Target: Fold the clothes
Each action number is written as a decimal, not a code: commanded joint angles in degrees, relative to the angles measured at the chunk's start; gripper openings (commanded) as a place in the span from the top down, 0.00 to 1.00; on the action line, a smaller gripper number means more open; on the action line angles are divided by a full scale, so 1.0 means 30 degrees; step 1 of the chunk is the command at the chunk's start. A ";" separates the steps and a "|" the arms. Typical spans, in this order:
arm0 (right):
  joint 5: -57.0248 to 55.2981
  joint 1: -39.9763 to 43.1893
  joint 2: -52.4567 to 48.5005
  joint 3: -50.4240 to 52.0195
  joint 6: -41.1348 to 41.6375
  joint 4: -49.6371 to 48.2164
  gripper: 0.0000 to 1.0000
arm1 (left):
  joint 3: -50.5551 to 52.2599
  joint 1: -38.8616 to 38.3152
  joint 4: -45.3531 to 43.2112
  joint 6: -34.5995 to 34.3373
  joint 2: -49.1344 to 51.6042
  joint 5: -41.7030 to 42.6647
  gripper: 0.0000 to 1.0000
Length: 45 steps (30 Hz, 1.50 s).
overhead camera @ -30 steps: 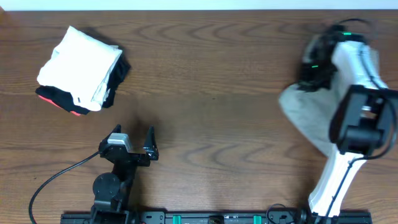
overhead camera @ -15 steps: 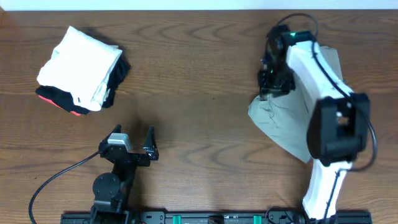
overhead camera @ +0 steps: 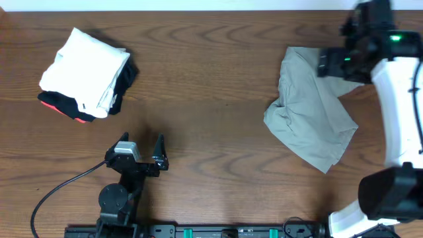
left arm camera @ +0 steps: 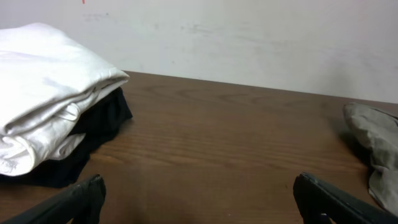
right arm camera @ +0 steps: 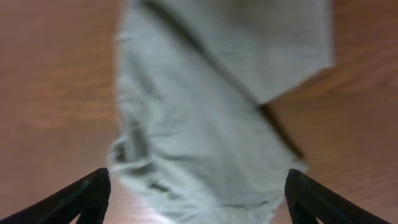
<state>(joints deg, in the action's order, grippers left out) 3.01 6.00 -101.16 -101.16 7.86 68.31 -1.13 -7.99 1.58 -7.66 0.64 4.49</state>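
The clothes, a pair of light khaki trousers, lie crumpled on the right half of the table; in the right wrist view the trousers spread below the camera, blurred. My right gripper hovers at their far right edge, open, with nothing between its fingers. My left gripper rests near the front left, open and empty, far from the trousers; its fingers stand wide apart. A bit of the trousers shows at the right edge of the left wrist view.
A folded pile with a white garment on top of black and red ones sits at the far left; the white garment also fills the left of the left wrist view. A black cable trails from the left arm.
The right gripper has opened and let go of the trousers, then risen almost straight up. The trousers now lie spread out on the table. The left arm has not moved.
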 commanded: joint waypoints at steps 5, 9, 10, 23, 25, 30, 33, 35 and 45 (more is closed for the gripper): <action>0.3366 0.4044 -0.1107 -0.0022 0.0656 -0.2120 0.15 | 0.0299 -0.0044 0.0678 0.0117 -0.0102 0.0270 0.02; 0.3534 0.5479 -0.1909 -0.0022 0.0656 -0.3184 0.14 | 0.0299 -0.0044 0.0678 0.0117 -0.0102 0.0270 0.02; 0.3781 0.5778 -0.2178 -0.0022 0.0648 -0.3424 0.14 | 0.0299 -0.0044 0.0678 0.0117 -0.0102 0.0270 0.02; 0.7759 0.7694 -0.7635 -0.0022 0.1770 -0.5253 0.13 | 0.0299 -0.0044 0.0678 0.0117 -0.0102 0.0270 0.02; 0.8378 0.7686 -0.8582 -0.0022 0.1792 -0.5610 0.13 | 0.0299 -0.0044 0.0678 0.0117 -0.0102 0.0270 0.02; 1.0666 0.7694 -1.0455 -0.0022 0.1800 -0.6528 0.17 | 0.0299 -0.0044 0.0678 0.0117 -0.0102 0.0270 0.02; 1.1256 0.7628 -1.1183 -0.0022 0.1800 -0.6812 0.24 | 0.0299 -0.0044 0.0678 0.0117 -0.0102 0.0270 0.02; 1.1380 0.7541 -1.1453 -0.0022 0.1792 -0.6994 0.34 | 0.0299 -0.0044 0.0678 0.0117 -0.0102 0.0270 0.02; 1.1599 0.7104 -1.1460 -0.0029 0.1319 -0.7388 0.99 | 0.0299 -0.0044 0.0678 0.0117 -0.0102 0.0270 0.02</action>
<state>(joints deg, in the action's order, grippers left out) 36.29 28.45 -134.65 -101.19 12.93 46.33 -1.13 -7.99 1.58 -7.66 0.64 4.47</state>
